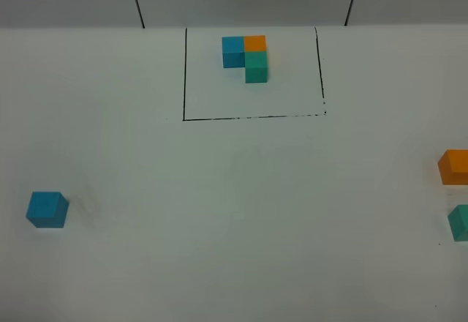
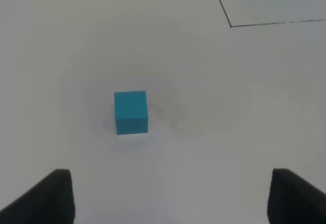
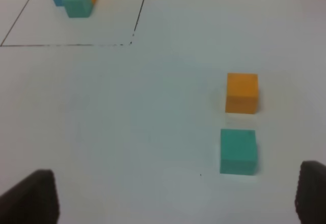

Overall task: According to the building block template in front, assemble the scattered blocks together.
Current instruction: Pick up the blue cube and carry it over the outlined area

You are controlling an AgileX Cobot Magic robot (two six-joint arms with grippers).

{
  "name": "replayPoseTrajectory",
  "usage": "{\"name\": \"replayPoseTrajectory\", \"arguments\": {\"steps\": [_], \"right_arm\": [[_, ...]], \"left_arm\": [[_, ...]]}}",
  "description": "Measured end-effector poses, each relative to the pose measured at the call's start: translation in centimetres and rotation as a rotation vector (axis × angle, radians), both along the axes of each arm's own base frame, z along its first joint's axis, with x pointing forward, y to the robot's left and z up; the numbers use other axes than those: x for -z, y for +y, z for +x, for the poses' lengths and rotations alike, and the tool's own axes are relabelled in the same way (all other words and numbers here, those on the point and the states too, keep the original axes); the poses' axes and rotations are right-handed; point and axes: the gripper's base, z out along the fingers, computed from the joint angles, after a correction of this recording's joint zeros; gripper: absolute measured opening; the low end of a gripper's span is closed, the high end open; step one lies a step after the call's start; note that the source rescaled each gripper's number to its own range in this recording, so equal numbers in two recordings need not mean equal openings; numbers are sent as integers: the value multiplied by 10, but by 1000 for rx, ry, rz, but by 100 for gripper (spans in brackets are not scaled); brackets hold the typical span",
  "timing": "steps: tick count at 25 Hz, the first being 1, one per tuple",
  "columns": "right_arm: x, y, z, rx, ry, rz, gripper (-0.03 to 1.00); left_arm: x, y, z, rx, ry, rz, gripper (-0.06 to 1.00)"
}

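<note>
3 scattered blocks (image 1: 47, 209), 1 template (image 1: 246, 57)

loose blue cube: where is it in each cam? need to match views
Exterior high: loose blue cube low, near the left edge, well apart from the black frame.
Left wrist: loose blue cube mid-picture, ahead of the open left gripper.
Right wrist: not in it; only the orange cube and green cube lie loose.
Shared landmark: black frame around the three-cube L, in all views.
</note>
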Motion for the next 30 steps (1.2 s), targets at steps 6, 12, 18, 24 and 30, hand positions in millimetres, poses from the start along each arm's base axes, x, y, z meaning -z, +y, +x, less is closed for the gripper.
{"name": "replayPoseTrajectory", "arguments": {"steps": [6,12,18,24,30], "right_arm": [[0,0,0,0,0,0,88],[0,0,0,0,0,0,88],[0,0,0,0,0,0,88],[0,0,0,0,0,0,87],[0,0,0,0,0,0,84]], "left_arm": [[0,0,0,0,0,0,66],[0,0,0,0,0,0,66],[0,0,0,0,0,0,66],[0,0,0,0,0,0,66],[0,0,0,0,0,0,66]]}}
